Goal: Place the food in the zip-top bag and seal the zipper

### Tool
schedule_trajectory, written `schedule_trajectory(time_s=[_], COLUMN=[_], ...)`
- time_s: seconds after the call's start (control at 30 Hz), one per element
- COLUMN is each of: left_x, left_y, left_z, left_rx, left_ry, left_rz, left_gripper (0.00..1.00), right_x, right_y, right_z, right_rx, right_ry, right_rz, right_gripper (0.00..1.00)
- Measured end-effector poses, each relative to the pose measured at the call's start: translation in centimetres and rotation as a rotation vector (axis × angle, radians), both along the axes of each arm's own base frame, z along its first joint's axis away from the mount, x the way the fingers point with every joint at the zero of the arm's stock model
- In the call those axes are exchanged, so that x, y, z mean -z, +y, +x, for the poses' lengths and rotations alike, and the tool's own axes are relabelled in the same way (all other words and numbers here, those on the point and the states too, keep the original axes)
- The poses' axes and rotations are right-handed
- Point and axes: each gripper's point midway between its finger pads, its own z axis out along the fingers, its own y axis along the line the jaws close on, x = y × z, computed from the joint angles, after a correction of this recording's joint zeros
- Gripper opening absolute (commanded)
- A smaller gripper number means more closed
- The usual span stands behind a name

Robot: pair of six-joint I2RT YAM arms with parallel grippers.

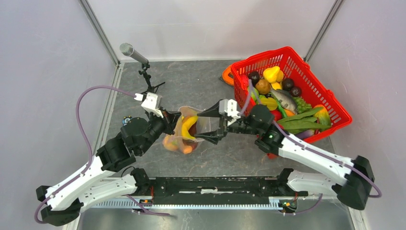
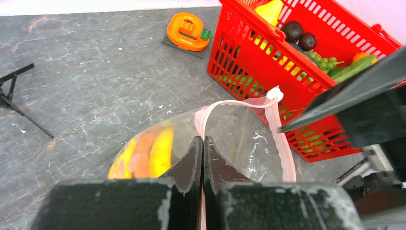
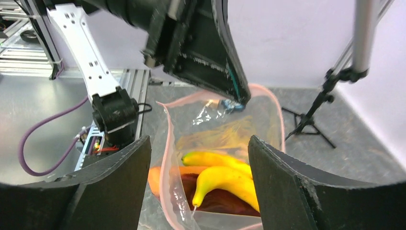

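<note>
In the top view the right gripper (image 1: pixel 202 126) covers the mouth of the zip-top bag (image 1: pixel 177 142), and the red basket (image 1: pixel 261 57) hides half the orange ring-shaped toy (image 1: pixel 227 75). Through the left wrist camera the food (image 2: pixel 153 151) inside the bag is a yellow and orange blur. The right wrist view cuts off the bag's bottom; a dark red piece (image 3: pixel 220 201) beneath the bananas (image 3: pixel 225 179) cannot be identified

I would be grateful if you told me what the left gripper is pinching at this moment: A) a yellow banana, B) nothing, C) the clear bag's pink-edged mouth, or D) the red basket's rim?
C: in the left wrist view the left gripper has its fingers closed together on the mouth of the zip-top bag, where the pink zipper runs in between them.
</note>
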Motion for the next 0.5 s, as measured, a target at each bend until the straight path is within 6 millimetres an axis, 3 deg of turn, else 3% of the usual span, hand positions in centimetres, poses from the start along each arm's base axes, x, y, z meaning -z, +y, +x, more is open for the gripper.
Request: schedule_trajectory(time_s=[0.07,0.27,0.4,0.5], left_x=[0.1,0.6,0.9,1.0], left_y=[0.2,-0.1,-0.3,-0.4], left_z=[0.1,0.4,0.5,0.5], left_rx=[-0.013,-0.019,-0.018,-0.016], left_ry=[0.000,0.015,0.024,0.027], left_rz=[0.004,0.021,0.023,0.025], left_gripper=[0.04,0.04,0.04,0.04], right_x=[-2.3,-4.4,-5.2,-5.6], right_y=[-1.2,-3.1,-4.9,-7.0], right_z=[-0.8,-1.0,1.0,3.3], right_rx=[0.005,0.059,0.229,0.409], right_ry=[-0.047,-0.100,-0.100,-0.088], right_rz=[0.048,0.076,0.085,0.092], right_gripper=[0.79,0.82,0.85,0.80])
